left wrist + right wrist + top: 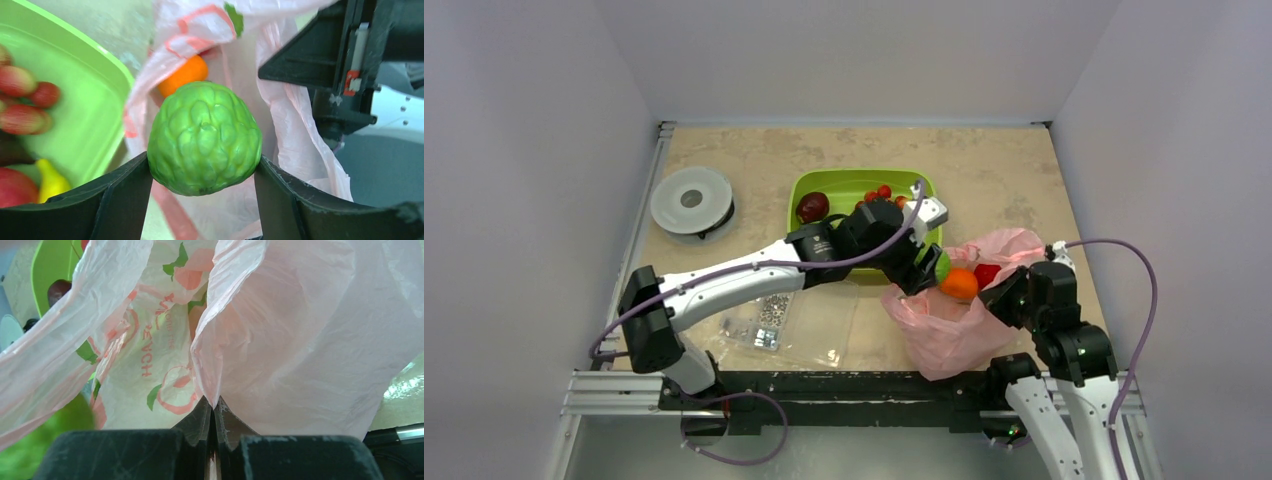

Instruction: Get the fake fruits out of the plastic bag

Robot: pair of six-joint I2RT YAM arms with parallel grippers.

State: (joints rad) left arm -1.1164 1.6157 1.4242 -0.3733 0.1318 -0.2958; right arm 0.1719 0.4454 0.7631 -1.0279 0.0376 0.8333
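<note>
My left gripper (204, 160) is shut on a bumpy green fake fruit (205, 137), one finger on each side of it, just above the mouth of the pink plastic bag (295, 140). In the top view this gripper (931, 268) and the green fruit (942, 265) sit at the bag's left rim. An orange fruit (960, 284) and a red one (986, 274) lie inside the bag (954, 335). My right gripper (214, 407) is shut on a fold of the bag (300, 340) and holds it up.
The green tray (834, 185) behind the bag holds a maroon fruit (812, 207), red berries (879, 192) and a yellow banana (50, 180). A white round spool (692, 200) sits at the back left. A clear pack of screws (769, 320) lies under my left arm.
</note>
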